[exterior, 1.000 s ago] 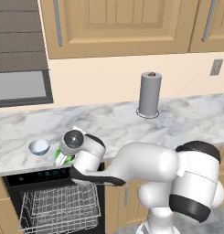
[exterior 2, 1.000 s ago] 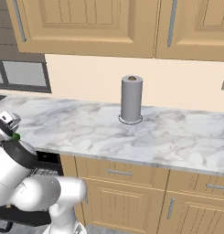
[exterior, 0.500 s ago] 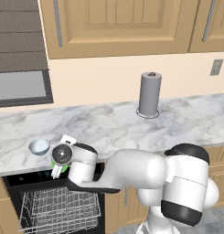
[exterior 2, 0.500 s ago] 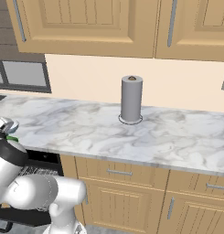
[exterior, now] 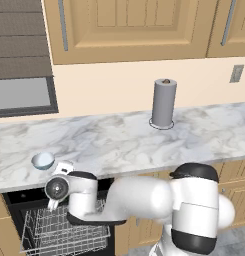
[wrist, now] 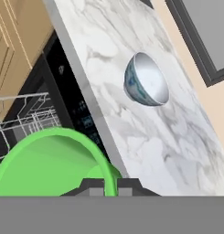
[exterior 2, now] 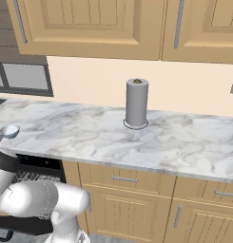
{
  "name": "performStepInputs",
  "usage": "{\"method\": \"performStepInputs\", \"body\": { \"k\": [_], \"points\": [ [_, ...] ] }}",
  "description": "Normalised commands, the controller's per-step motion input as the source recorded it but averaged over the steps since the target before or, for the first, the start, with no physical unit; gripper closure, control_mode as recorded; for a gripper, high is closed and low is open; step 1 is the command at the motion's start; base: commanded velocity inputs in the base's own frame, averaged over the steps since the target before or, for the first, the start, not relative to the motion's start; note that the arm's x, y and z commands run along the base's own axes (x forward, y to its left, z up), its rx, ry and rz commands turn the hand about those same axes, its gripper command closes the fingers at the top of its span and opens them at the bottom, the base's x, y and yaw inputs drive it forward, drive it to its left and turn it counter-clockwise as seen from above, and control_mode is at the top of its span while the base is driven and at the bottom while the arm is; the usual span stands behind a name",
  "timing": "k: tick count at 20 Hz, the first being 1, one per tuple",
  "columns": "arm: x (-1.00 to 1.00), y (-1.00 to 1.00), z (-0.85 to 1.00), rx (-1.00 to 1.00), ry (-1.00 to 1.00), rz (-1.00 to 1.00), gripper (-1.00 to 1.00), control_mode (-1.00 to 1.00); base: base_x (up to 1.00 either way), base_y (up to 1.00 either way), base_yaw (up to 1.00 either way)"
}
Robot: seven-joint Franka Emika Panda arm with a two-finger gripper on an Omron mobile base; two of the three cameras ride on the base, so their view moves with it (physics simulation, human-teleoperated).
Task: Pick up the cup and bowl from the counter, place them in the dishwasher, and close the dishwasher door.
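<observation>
- Pincer [wrist: 110,185]: closed on the rim of the cup [wrist: 49,162], one fingertip [wrist: 92,186] on either side of the green wall; the hand view looks into the cup's open mouth.
- Cup: bright green tumbler, held off the bench, in front of the bench's near edge and above the open dishwasher [exterior: 14,200].
- Bowl [exterior: 43,160]: pale bluish-white, standing upright on the bench [exterior: 119,140] near its left end, close to the near edge; in the hand view [wrist: 147,80] it lies well apart from the cup.
- Dishwasher: black cavity under the left part of the bench, with a white wire rack [exterior: 64,232] showing inside; the rack's wires also show beside the cup in the hand view [wrist: 26,116].
- Arm [exterior: 144,200]: white, reaching left from the base, its wrist just below the bench edge and near the bowl.
- Paper-towel cylinder [exterior: 164,102]: tall, grey, upright at the far side of the bench, well right of the bowl; seen also from the right base view [exterior 2: 137,103].
- Cabinets [exterior 2: 137,204]: tan wood, under the bench to the right of the dishwasher.
</observation>
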Motion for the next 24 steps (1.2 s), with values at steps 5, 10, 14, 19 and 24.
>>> {"method": "performStepInputs", "body": {
  "k": [5,10,14,19,24],
  "points": [
    [-0.14,0.20,-0.39,0.00,0.00,0.03,1.00,-1.00,0.00,0.00,0.00],
    [-0.03,0.23,-0.49,0.00,0.00,0.02,1.00,-1.00,0.00,0.00,0.00],
    [-0.11,0.25,-0.54,0.00,0.00,0.02,1.00,-1.00,0.00,0.00,0.00],
    [-0.11,0.24,-0.58,0.00,0.00,0.02,1.00,-1.00,0.00,0.00,0.00],
    [-0.03,0.13,-0.52,-0.02,0.00,0.01,1.00,-1.00,0.00,0.00,0.00]
  ]
}}
